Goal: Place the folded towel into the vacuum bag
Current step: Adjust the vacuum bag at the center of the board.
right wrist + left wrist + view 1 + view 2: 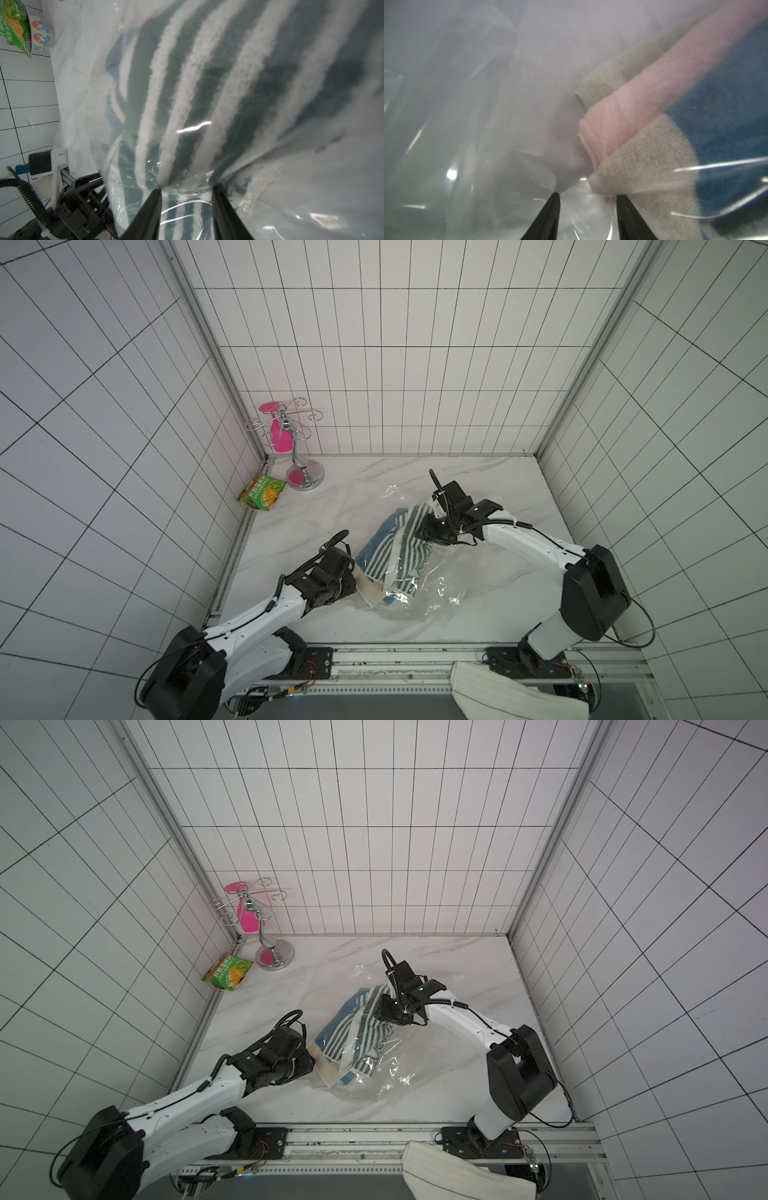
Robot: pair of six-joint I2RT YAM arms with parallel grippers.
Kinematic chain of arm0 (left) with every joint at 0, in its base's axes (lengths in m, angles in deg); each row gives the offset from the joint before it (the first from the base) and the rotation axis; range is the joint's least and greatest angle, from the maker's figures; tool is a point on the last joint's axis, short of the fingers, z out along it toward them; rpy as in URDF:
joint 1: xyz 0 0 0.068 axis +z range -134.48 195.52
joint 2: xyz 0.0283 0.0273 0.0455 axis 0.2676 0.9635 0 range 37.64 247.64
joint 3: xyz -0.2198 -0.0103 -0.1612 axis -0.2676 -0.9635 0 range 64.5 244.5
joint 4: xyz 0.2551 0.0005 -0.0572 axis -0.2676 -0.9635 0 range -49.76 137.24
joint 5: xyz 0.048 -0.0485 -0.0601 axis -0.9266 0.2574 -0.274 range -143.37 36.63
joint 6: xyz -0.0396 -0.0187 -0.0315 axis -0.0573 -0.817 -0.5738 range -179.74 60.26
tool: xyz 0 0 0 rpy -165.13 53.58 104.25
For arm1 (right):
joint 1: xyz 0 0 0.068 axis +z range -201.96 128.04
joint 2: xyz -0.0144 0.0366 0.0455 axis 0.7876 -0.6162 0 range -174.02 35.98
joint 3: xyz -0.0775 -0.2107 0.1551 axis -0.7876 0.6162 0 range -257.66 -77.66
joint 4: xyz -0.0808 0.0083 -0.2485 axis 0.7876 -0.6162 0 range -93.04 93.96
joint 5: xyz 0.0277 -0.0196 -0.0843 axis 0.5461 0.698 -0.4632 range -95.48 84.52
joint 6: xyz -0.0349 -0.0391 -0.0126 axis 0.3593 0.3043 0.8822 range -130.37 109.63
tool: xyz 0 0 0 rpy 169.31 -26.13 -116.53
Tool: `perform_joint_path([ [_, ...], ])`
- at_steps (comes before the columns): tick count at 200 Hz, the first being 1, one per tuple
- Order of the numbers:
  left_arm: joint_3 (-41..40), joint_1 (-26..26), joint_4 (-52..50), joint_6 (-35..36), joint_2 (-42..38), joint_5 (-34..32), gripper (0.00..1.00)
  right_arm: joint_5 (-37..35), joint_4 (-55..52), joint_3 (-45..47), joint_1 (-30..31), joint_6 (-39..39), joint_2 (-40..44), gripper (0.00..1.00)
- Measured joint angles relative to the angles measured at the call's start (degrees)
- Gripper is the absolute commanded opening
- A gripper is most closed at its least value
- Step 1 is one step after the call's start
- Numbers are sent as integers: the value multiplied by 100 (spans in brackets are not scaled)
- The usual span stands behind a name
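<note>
At the tips of the left pincer [588,194], the likeliest trouble is slippage. The slick film of the vacuum bag [440,587] could slide out from between the fingers, and the mouth would then sag onto the folded towel [643,145] and block it. A second risk is that either pincer clamps cloth and film together, so a pull drags the light bag across the tabletop [478,481] rather than feeding the towel deeper. A shove from the left pincer's side could also undo the layers, whose beige and pink edges look loose.

The left pincer stands partway open. Crumpled clear film lies between its fingers, and the towel's beige-and-pink corner touches one fingertip just ahead; whether anything is truly pinched cannot be told. The right pincer [187,187] is also about half open, its tips pressed onto the bag, with the towel's green-and-white stripes directly ahead beneath the film. A fold of bag sits between its fingers, but a firm hold is not evident. In both top views the towel lies between the two pincers, mostly seen through the plastic. Its beige end, nearest the left pincer, is apparently uncovered.
</note>
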Motion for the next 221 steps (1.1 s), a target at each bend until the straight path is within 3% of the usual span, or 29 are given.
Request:
perform_joint_path([
  [24,525,210,389,319,1012,-7,46,372,767,514,-474,-527,-81,38],
  [65,1895,278,883,798,2750,144,46,367,1591,1447,-960,-1178,433,37],
  [99,2667,332,745,1095,3335,157,46,365,2157,2345,-769,-1921,1062,37],
  [140,3696,793,601,1259,3897,236,50,389,3025,2426,-247,-2826,737,40],
  [185,4452,841,385,1552,3696,278,52,833,3418,1790,-101,-2957,-11,51],
  [221,3449,798,-101,1569,1784,560,55,756,1845,1637,-149,-1969,1067,62],
])
